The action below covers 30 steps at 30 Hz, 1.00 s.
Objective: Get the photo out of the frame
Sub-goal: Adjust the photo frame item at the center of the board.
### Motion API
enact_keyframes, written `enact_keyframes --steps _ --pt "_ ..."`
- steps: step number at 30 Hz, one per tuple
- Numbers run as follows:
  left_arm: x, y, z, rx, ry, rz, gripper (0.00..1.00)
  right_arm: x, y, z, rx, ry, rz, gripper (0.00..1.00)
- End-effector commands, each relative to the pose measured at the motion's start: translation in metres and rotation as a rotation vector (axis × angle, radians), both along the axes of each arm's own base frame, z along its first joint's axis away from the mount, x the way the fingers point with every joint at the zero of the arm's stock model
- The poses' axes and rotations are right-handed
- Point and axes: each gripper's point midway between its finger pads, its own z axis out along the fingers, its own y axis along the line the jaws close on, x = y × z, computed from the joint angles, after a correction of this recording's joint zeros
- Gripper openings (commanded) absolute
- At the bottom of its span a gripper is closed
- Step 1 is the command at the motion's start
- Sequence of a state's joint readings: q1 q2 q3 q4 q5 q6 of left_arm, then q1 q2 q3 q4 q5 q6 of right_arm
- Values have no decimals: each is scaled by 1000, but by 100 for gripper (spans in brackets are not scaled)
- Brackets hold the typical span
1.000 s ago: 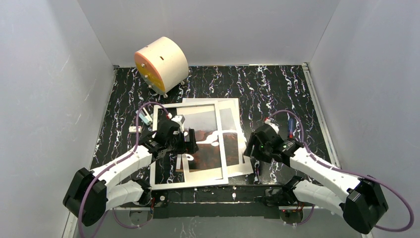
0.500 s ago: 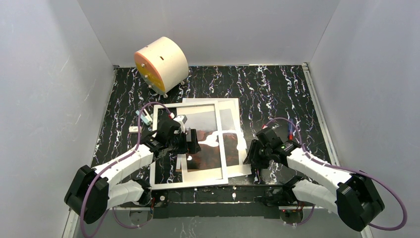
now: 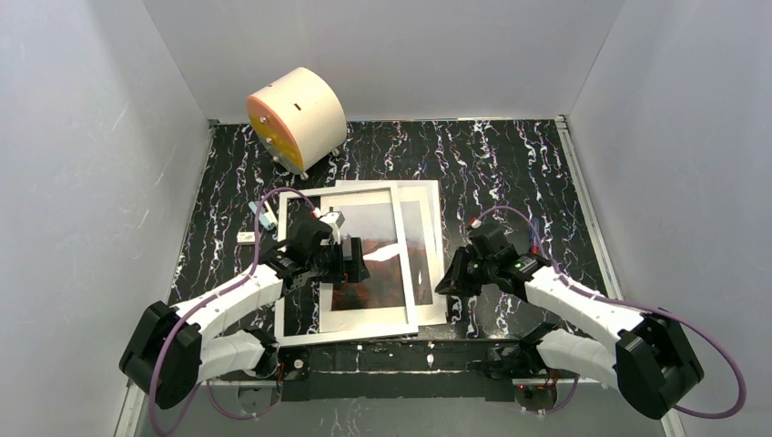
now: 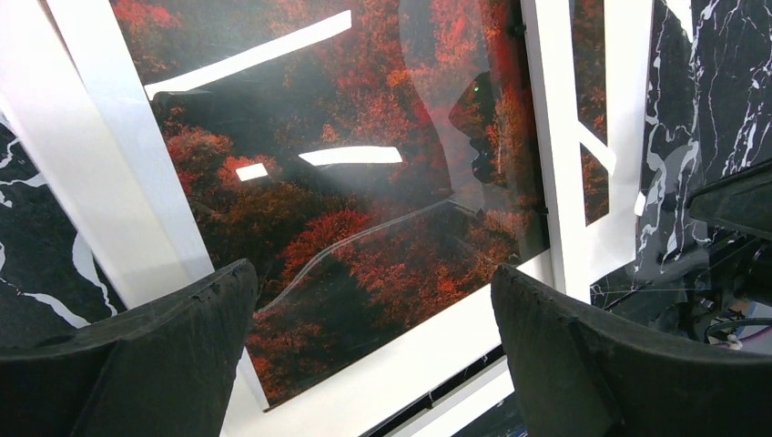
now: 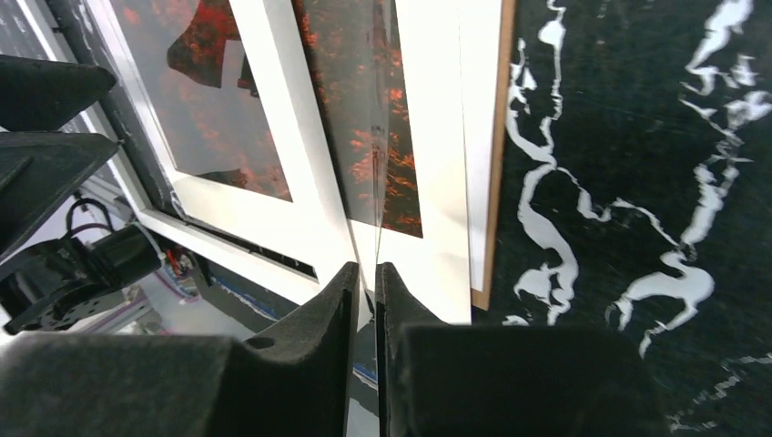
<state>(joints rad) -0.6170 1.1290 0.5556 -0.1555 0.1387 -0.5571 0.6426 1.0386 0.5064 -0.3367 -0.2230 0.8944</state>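
Photo (image 4: 300, 209) under wide-open left hand (image 4: 371, 273), just left of right hand (image 5: 366, 271) narrow on clear pane (image 5: 364, 155)

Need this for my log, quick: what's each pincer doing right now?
Left pincer: open, holding nothing.
Right pincer: shut on the clear pane.

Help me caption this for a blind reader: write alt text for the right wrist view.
The right gripper, fingers nearly together, pinches the edge of a thin clear sheet lying over the photo of red autumn trees. A white border and a brown board edge lie to its right on the black marbled table.
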Motion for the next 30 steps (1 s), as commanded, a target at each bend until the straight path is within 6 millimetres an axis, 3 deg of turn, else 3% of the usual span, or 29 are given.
enact_keyframes --steps 1,11,19,26,30 --pt "6 -2 6 -3 -25 -7 98 1 22 5 112 14 30 19" --pt "9 -1 11 22 -34 -20 98 -9 30 -18 89 62 36 24" --pt "7 -19 20 -61 -24 -74 98 2 41 9 185 -21 19 4" --pt "6 -46 37 -149 -73 -126 98 3 49 28 264 -39 20 2" --pt "3 -50 36 -144 -91 -129 98 2 54 32 302 -39 31 3"
